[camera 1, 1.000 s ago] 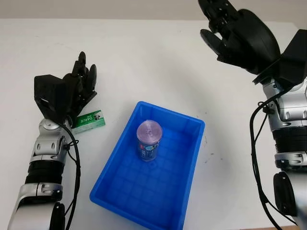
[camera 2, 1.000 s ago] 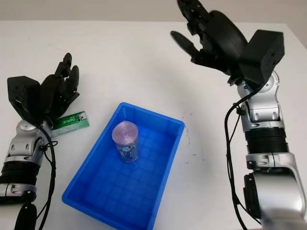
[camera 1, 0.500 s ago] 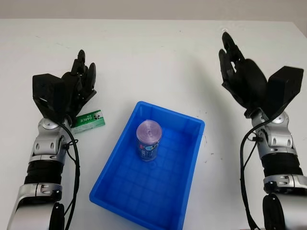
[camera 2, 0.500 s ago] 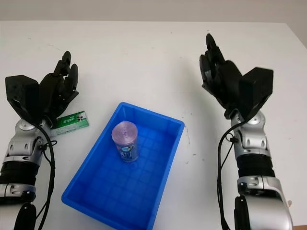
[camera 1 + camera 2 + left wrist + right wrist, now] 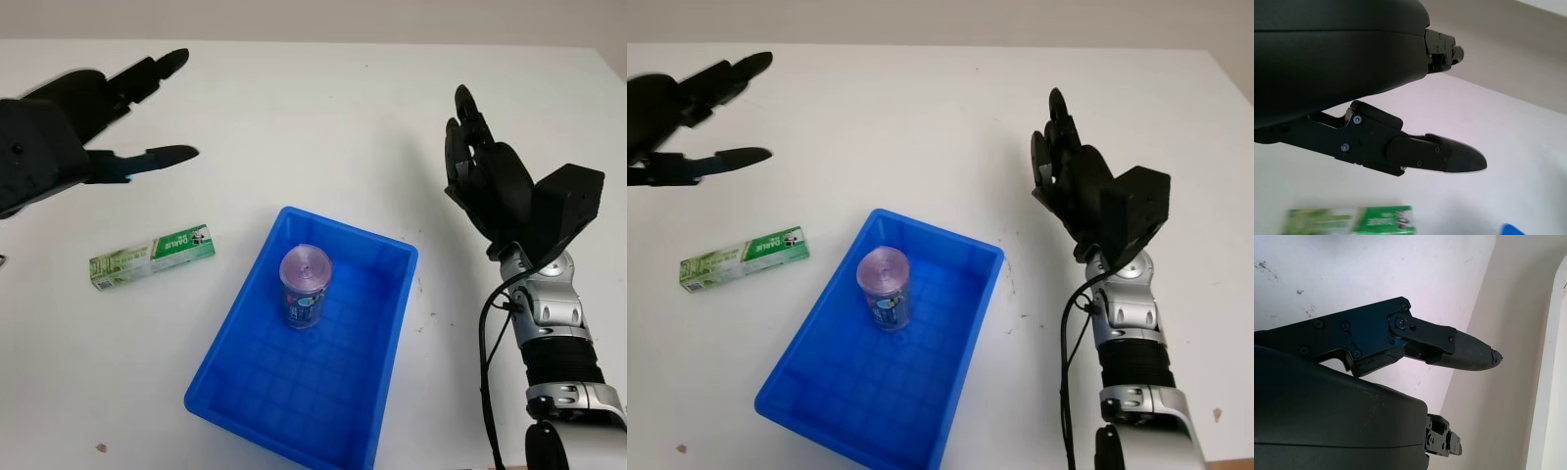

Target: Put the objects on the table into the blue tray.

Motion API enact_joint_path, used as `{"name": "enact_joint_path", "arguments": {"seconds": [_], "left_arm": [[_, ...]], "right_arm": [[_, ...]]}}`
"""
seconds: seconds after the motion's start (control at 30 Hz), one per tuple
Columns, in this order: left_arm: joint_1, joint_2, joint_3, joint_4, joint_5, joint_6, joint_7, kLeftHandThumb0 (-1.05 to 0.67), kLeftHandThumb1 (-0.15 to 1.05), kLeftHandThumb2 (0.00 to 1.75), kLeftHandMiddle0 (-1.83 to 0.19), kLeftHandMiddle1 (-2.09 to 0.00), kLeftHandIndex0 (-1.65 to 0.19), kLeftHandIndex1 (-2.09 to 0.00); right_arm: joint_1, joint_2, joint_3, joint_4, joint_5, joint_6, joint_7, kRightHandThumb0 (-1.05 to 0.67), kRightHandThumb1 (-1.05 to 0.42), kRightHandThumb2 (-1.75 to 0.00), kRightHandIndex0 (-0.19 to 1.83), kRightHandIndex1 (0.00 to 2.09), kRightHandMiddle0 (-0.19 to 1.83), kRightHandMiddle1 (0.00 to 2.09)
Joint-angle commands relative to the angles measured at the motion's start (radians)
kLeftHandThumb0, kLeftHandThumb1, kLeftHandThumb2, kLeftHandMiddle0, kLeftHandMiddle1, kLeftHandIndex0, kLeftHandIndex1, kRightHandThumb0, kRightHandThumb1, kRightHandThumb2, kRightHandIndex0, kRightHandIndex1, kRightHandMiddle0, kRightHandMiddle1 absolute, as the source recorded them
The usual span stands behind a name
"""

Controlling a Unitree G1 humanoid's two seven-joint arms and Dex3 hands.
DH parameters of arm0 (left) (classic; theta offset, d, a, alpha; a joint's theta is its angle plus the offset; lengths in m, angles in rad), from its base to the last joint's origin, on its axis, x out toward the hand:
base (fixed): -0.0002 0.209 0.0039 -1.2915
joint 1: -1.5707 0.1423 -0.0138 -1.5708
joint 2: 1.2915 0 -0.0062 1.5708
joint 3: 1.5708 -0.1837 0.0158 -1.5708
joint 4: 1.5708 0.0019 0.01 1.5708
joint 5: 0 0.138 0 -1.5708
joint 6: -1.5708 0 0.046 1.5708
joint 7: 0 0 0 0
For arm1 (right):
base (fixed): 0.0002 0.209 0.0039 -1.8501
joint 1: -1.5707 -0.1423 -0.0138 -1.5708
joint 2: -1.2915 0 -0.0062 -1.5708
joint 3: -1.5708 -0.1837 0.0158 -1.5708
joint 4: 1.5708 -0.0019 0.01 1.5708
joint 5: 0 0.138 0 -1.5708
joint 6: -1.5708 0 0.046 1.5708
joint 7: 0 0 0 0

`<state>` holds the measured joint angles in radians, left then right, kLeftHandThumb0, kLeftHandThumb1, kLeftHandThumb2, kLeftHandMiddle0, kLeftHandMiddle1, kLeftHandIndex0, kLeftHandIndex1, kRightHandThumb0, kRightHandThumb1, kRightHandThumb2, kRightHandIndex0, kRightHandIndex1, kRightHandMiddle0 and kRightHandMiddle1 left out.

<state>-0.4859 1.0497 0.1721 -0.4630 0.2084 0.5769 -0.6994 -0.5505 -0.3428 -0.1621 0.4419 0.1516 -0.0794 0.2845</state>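
While the blue tray (image 5: 387, 345) sits near the table's (image 5: 313, 108) centre, 1 purple-lidded can (image 5: 305, 287) stands upright inside it, toward its far end; the rest of the tray floor is bare. 1 green box (image 5: 152, 256) lies flat on the table left of the tray, apart from its rim, with open white surface on every side. The left hand (image 5: 73, 132) hangs above the far-left area, beyond the box, holding nothing, fingers extended. The right hand (image 5: 487, 186) is raised right of the tray, also unloaded and uncurled.
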Motion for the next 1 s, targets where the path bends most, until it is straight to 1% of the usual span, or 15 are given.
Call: {"name": "enact_joint_path", "arguments": {"seconds": [0.0,0.13,0.2,0.23,0.3,0.37,0.53,0.6,0.7,0.8,0.83,0.87,0.9,0.93,0.97], "left_arm": [[0.056,0.035,0.026,-0.063,0.008,0.019,-0.025,-0.71,0.99,0.05,-0.09,-0.07,-0.07,-0.08],[0.175,0.056,0.057,-0.103,0.023,0.022,-0.056,-0.66,0.92,0.03,-0.08,-0.06,-0.05,-0.06],[0.245,0.055,0.063,-0.119,0.040,0.009,-0.058,-0.69,0.92,0.04,-0.08,-0.06,-0.04,-0.06],[0.272,0.057,0.058,-0.128,0.050,0.020,-0.062,-0.72,0.93,0.05,-0.10,-0.06,-0.04,-0.06],[0.295,0.073,0.024,-0.165,0.076,0.095,-0.081,-0.74,0.94,0.05,-0.05,-0.04,0.00,-0.04],[0.322,0.057,0.011,-0.190,0.092,0.118,-0.076,-0.72,0.93,0.05,-0.01,-0.03,0.02,-0.03],[0.441,-0.026,0.004,-0.187,0.131,0.056,0.005,-0.77,0.93,0.05,-0.01,-0.05,0.02,-0.05],[0.479,-0.056,-0.015,-0.181,0.149,0.059,0.031,-0.79,0.93,0.06,0.01,-0.04,0.04,-0.03],[0.537,-0.075,-0.068,-0.177,0.230,0.060,0.076,-0.82,0.96,0.07,0.03,-0.04,0.06,-0.03],[0.587,-0.116,-0.115,-0.173,0.340,0.026,0.167,-0.78,0.97,0.06,0.00,-0.06,0.04,-0.05],[0.595,-0.128,-0.128,-0.167,0.373,0.010,0.196,-0.70,0.96,0.06,0.00,-1.02,-0.05,-0.08],[0.601,-0.132,-0.141,-0.153,0.411,-0.016,0.225,-0.68,0.96,0.06,0.10,-1.55,-0.08,-0.08],[0.602,-0.136,-0.152,-0.141,0.444,-0.040,0.248,-0.65,0.96,0.06,0.14,-1.64,-0.16,-0.12],[0.602,-0.138,-0.158,-0.129,0.470,-0.063,0.264,-0.59,0.97,0.06,0.05,-1.86,-0.28,-0.20],[0.601,-0.139,-0.164,-0.118,0.494,-0.084,0.276,-0.51,1.00,0.06,-0.11,-1.98,-0.27,-0.68]], "right_arm": [[0.014,0.007,-0.001,-0.019,-0.003,-0.002,-0.005,-0.70,-1.05,-0.68,-0.19,0.00,-0.19,0.00],[0.013,0.013,0.000,-0.021,-0.009,-0.007,-0.015,-0.69,-1.05,-0.68,-0.19,0.00,-0.19,0.00],[0.012,0.014,-0.003,-0.023,-0.007,0.001,-0.018,-0.70,-1.05,-0.67,-0.19,0.00,-0.19,0.00],[0.011,0.014,-0.004,-0.024,-0.007,0.008,-0.019,-0.71,-1.05,-0.66,-0.19,0.00,-0.19,0.00],[0.010,0.014,-0.005,-0.028,-0.005,0.015,-0.019,-0.71,-1.05,-0.65,-0.19,0.00,-0.19,0.00],[0.011,0.013,-0.006,-0.030,-0.002,0.013,-0.014,-0.71,-1.05,-0.65,-0.19,0.00,-0.19,0.00],[0.024,0.008,-0.010,-0.054,0.002,0.023,-0.012,-0.71,-1.05,-0.64,-0.19,0.00,-0.19,0.00],[0.033,0.004,-0.016,-0.066,0.008,0.028,-0.006,-0.70,-1.05,-0.63,-0.19,0.00,-0.19,0.00],[0.034,0.000,-0.022,-0.065,0.017,0.032,0.009,-0.71,-1.05,-0.62,-0.19,0.00,-0.19,0.00],[0.031,-0.006,-0.025,-0.066,0.017,0.030,0.018,-0.69,-1.05,-0.63,-0.19,0.00,-0.19,0.00],[0.028,-0.007,-0.026,-0.064,0.019,0.030,0.022,-0.69,-1.05,-0.62,-0.19,0.00,-0.19,0.00],[0.024,-0.007,-0.028,-0.057,0.022,0.027,0.027,-0.69,-1.05,-0.62,-0.19,0.00,-0.19,0.00],[0.021,-0.007,-0.028,-0.053,0.020,0.026,0.027,-0.69,-1.05,-0.62,-0.19,0.00,-0.19,0.00],[0.019,-0.008,-0.026,-0.051,0.016,0.022,0.028,-0.70,-1.05,-0.61,-0.19,0.00,-0.19,0.00],[0.017,-0.008,-0.024,-0.050,0.014,0.021,0.028,-0.69,-1.05,-0.62,-0.19,0.00,-0.19,0.00]]}}
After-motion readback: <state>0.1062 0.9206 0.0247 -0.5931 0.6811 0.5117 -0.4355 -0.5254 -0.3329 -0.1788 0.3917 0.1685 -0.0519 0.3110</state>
